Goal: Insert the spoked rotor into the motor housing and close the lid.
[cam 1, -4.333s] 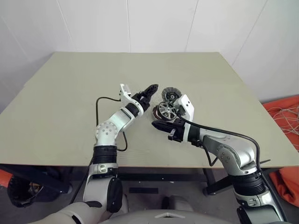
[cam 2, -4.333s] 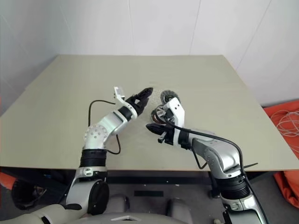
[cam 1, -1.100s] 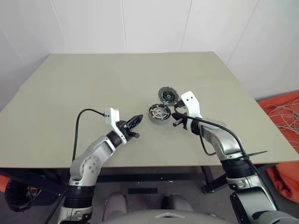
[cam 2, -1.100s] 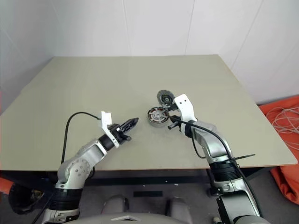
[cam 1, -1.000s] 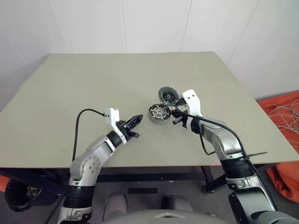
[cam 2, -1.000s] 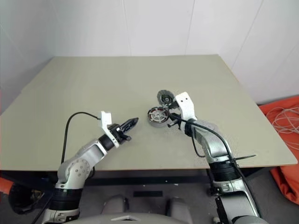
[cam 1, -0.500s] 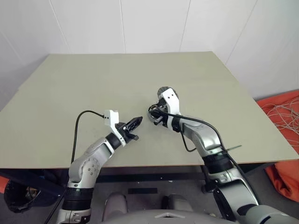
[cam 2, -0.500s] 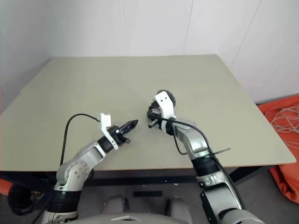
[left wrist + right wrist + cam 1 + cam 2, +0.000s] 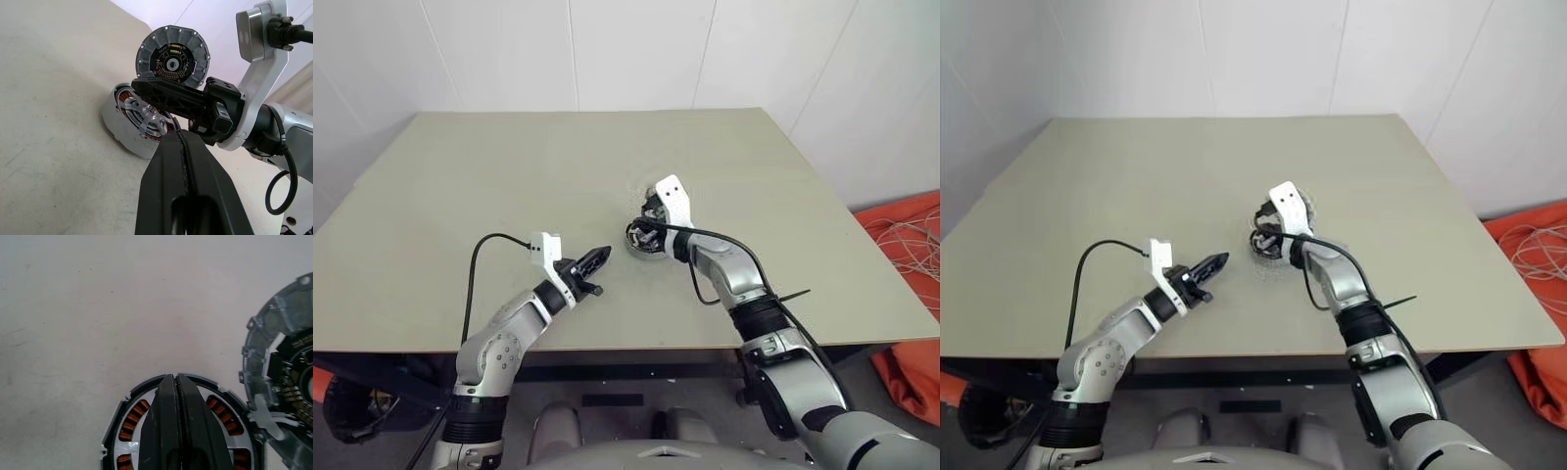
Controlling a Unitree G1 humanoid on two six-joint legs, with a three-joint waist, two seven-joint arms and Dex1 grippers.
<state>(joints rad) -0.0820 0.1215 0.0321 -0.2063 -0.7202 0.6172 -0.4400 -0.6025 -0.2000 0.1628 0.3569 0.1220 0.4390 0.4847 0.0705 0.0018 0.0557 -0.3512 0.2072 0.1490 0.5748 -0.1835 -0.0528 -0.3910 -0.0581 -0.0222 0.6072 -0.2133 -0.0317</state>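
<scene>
The right gripper (image 9: 175, 378), clenched empty, reaches over the motor housing (image 9: 122, 122); spoked rotor (image 9: 146, 115) beneath, lid (image 9: 172, 57) upright. Left gripper (image 9: 600, 258) clenched, apart.

Open tabletop on all sides, crowding only at the motor parts.

Over the motor housing (image 9: 128, 128), blocked from above by the right gripper (image 9: 139, 88), fingers pressed together and laid across the spoked rotor (image 9: 146, 115). Behind the housing, walled off by the lid (image 9: 172, 58), standing upright on edge. Left side barred by the left gripper (image 9: 604, 256), shut, near but apart. Elsewhere across the table (image 9: 489, 176), bare and passable.
</scene>
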